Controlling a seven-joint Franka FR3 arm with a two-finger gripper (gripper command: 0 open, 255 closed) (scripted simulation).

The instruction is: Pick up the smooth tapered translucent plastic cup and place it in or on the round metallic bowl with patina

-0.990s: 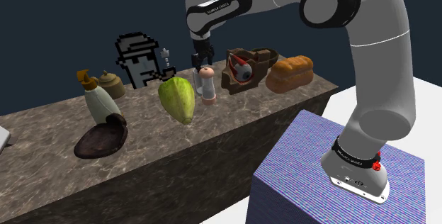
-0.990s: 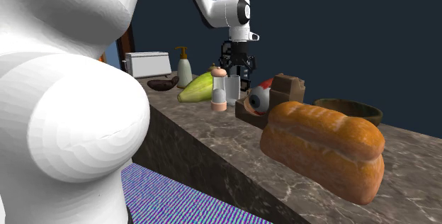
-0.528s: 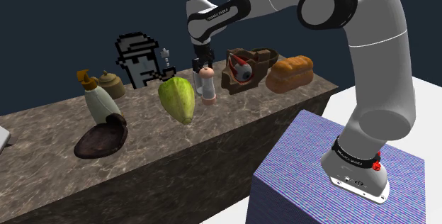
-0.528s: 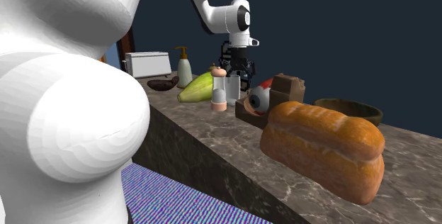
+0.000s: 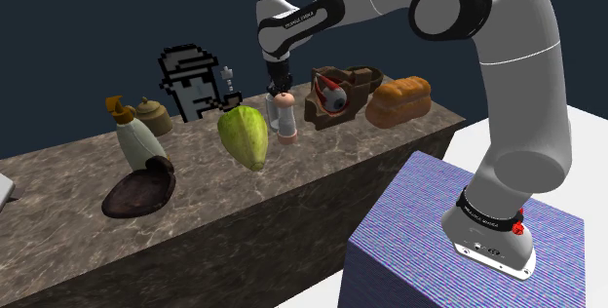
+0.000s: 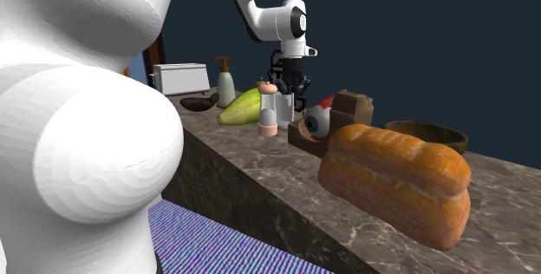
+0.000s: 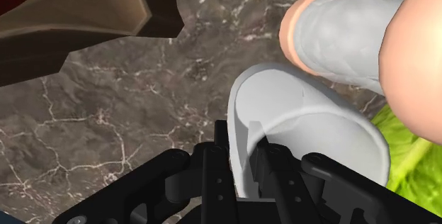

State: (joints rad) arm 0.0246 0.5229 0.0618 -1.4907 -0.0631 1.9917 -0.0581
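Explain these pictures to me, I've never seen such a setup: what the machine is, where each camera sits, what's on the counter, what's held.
It is a white robot arm on a box, ending in a black gripper. One camera looks from beside that box, another along the counter, a third from the hand itself. On the marbled counter stand a pale cup, a shaker, a green fruit, an eyeball model, a bread loaf and a brown bowl. The gripper pinches the cup's wall; the cup is not yet lifted.

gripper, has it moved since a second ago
Yes. In the shoulder view the gripper has come down onto the cup, toward the counter, beside the unmoved eyeball model.
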